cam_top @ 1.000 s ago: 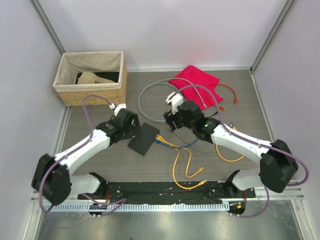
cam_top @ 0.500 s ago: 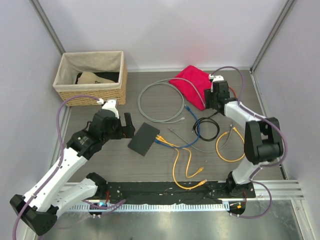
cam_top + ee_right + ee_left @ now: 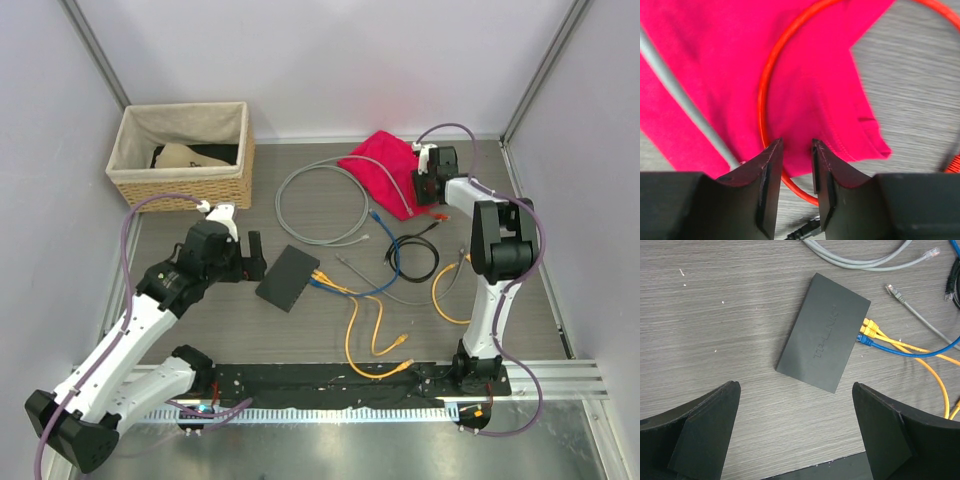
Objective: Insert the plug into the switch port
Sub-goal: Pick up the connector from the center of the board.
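Left gripper (image 3: 794, 384) hangs by the switch (image 3: 824, 338), jaws wide apart. Right gripper (image 3: 797, 150) jaws nearly together over orange cable (image 3: 762, 85) on red cloth (image 3: 715, 50), can't tell if it's pinched.

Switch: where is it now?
Top view: the switch lies flat left of centre, just right of the left gripper, with cables plugged into its right edge.

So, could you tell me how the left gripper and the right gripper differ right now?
The left gripper has its jaws wide apart; the right gripper has them at a narrow gap. The left gripper hangs beside the switch; the right gripper hangs over the red cloth and a red cable. Neither visibly holds anything.
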Robot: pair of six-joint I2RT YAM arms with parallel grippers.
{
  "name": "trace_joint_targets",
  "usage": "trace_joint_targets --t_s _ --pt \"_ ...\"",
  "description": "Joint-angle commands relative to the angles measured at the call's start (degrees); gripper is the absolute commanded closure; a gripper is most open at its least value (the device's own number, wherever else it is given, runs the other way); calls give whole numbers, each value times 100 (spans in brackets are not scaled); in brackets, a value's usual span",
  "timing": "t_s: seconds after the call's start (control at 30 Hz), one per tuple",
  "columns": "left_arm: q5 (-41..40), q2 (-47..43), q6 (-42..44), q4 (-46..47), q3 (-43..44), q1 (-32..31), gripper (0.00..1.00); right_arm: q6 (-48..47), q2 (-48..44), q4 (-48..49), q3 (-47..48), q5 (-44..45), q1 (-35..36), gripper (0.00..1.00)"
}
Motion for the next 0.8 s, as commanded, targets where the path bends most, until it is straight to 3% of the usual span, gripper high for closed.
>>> trace_joint_targets --t_s 0.0,0.37,0.53,0.77 --pt "177 7 128 102 -29 80 0 -145 26 -361 259 -646 -12 64" --pt "168 69 75 75 -56 168 0 127 -563 -160 40 -251 -21 66" --pt "177 69 58 75 -64 203 0 83 -616 -124 4 -909 -12 68" --pt "186 52 66 84 -73 229 0 127 -239 -177 110 -998 -21 68"
